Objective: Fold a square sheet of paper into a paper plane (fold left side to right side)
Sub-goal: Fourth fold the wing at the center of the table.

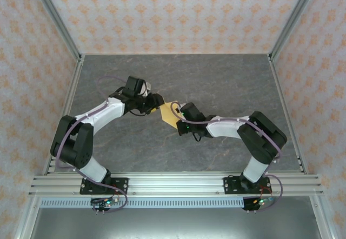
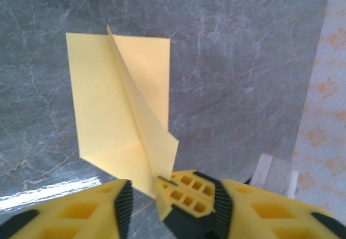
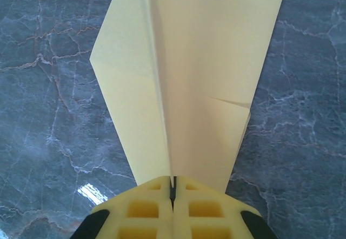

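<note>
1. Left wrist view, nearest item: left gripper (image 2: 144,191), with yellow ribbed fingers (image 2: 81,212) at the bottom edge. They stand slightly apart, and grey tabletop shows in the gap.
2. Same view: sheet of paper (image 2: 108,104), yellow and creased, with one flap raised along a long diagonal fold. Its near pointed corner sits in the gap, held by the right gripper beyond. The marbled grey table (image 2: 243,87) lies behind it.
3. Right wrist view: right gripper (image 3: 172,187), its fingers pressed together and clamped on the sheet's narrow end at the centre crease. The sheet widens away from the gripper over the table.
4. Top external view: mounting rail (image 1: 173,184) at the near edge carries both bases. The left arm (image 1: 102,114) and right arm (image 1: 232,126) bend inward. The sheet sits between their tips near the table's middle. Patterned walls (image 1: 173,12) surround the table.
</note>
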Controlling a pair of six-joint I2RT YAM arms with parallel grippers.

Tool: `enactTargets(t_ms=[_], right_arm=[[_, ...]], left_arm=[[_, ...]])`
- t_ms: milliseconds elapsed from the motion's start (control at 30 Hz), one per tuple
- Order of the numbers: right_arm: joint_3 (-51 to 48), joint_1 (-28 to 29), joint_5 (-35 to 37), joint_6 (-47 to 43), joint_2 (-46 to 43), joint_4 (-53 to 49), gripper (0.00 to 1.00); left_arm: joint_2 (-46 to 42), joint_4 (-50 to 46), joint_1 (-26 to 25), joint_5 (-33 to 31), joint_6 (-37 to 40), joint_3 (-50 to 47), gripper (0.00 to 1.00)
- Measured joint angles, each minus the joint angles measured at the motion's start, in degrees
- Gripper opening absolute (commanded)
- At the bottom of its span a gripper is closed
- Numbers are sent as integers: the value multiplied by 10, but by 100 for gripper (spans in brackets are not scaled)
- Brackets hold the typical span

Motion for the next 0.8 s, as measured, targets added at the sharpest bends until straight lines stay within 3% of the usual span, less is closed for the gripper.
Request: enactTargets(t_ms=[100, 233, 800], right_arm=[[-4, -12, -31, 9, 0, 9, 2], [-9, -23, -59, 20, 0, 21, 2], [-16, -39, -130, 45, 0, 52, 2]], left_arm=[[16, 4, 0, 5, 1, -8, 29], [50, 15, -4, 10, 1, -10, 28], [129, 59, -35, 25, -8, -1, 36]])
